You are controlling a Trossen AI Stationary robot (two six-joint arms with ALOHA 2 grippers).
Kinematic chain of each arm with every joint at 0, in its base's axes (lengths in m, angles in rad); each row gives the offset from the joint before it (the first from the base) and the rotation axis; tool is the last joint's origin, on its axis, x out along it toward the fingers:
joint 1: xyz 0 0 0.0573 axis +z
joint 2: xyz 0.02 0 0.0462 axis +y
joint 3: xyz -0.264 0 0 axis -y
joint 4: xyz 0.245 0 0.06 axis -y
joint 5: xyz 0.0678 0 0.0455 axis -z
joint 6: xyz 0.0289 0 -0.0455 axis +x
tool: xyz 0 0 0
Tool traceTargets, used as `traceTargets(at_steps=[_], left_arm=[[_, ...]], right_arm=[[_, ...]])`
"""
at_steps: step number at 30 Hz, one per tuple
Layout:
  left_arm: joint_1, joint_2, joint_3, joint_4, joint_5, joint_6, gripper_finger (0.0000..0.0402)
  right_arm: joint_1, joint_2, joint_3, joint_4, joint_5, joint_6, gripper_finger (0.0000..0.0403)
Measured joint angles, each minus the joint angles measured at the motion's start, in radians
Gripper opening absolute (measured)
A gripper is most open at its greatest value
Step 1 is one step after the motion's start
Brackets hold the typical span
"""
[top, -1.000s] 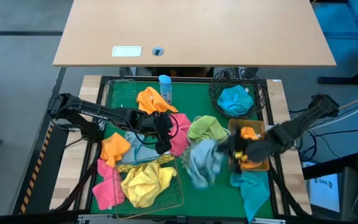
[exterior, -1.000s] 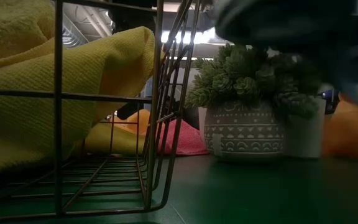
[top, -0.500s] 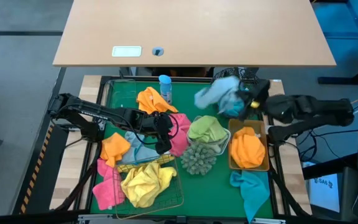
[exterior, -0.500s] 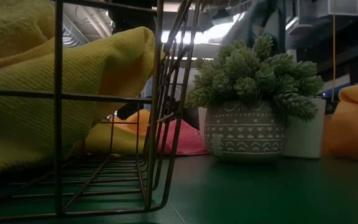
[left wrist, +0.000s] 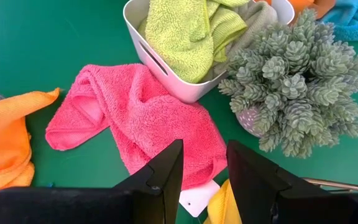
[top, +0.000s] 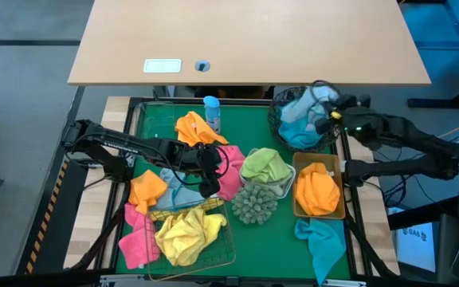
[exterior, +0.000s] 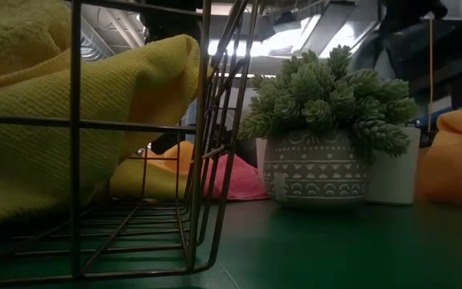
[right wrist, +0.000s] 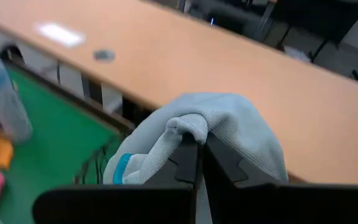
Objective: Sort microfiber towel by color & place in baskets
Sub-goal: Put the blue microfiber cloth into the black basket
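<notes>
Carrying a pale grey-blue towel (top: 297, 108) with the right gripper (top: 323, 110), fingers clenched on a bunched fold, over the round black wire-mesh basket (top: 281, 119) at two o'clock on the green mat (top: 154, 127). Advising a lowering until the cloth is hanging inside the rim, above the teal towel (top: 301, 134) already there, before releasing, so no corner is draping outside. Resting the left gripper (left wrist: 201, 171) near the middle of the mat, jaws parted and gripping nothing, above a pink towel (left wrist: 142, 118). Looking soft, looped, nubby: every cloth crumpling loosely. Showing thin, stiff, open wire: the square gold wire basket (top: 225, 253) holding a yellow towel (top: 186, 235).
</notes>
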Motion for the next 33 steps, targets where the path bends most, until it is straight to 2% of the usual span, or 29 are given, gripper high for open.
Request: traceTargets(at_steps=[4, 12, 25, 33], left_arm=[[0.0, 0.0, 0.0, 0.008, 0.0, 0.0, 0.0118], [0.0, 0.0, 0.0, 0.097, -0.001, 0.056, 0.0118], [0.0, 0.0, 0.0, 0.147, 0.003, 0.134, 0.0118], [0.001, -0.043, 0.001, 0.038, 0.143, 0.153, 0.0118]], right_arm=[[-0.035, 0.006, -0.098, 0.007, -0.058, 0.007, 0.0012], [-0.042, 0.057, -0.274, 0.092, -0.061, 0.007, 0.0012], [-0.042, 0.184, -0.387, 0.155, -0.185, 0.008, 0.0012], [-0.042, 0.242, -0.391, 0.157, -0.19, 0.004, 0.0013]])
